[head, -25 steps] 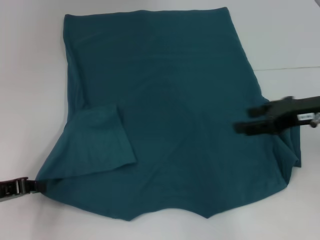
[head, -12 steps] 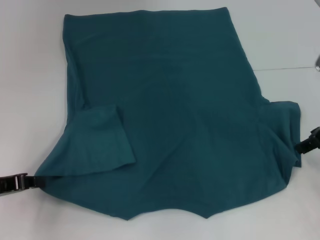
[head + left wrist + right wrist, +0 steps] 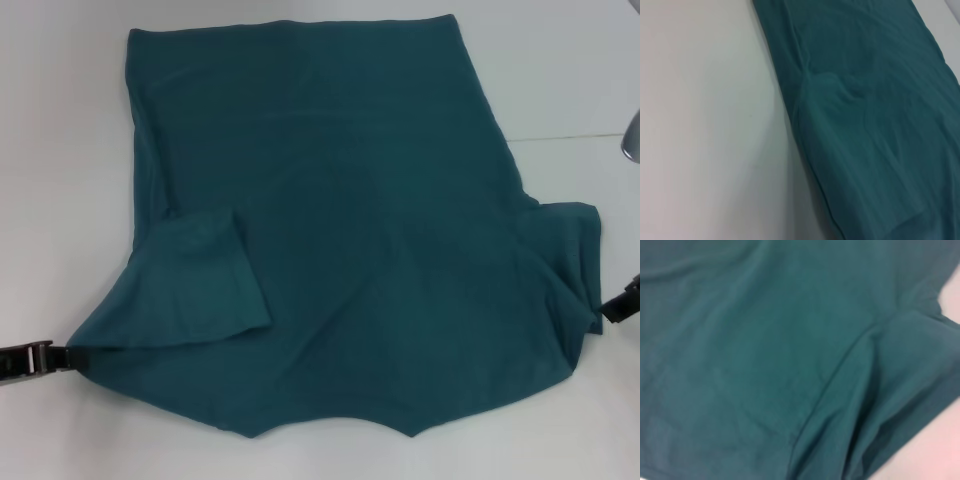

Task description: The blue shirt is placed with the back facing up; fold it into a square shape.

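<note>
right pincer (image 3: 622,302) withdrawn off blue shirt (image 3: 330,220) to its right edge

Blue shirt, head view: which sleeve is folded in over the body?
The sleeve on the robot's left, lying flat over the blue shirt; the right sleeve sticks outward.

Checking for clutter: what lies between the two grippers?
Only the blue shirt, spread on the table, lies between the left gripper and right gripper, in the head view.

One shirt (image 3: 340,220) lies on one desk (image 3: 60,150). Two sleeves show, one at each near corner. Two grippers are in view: the left gripper (image 3: 45,357) and the right gripper (image 3: 622,300), one at each side edge.
</note>
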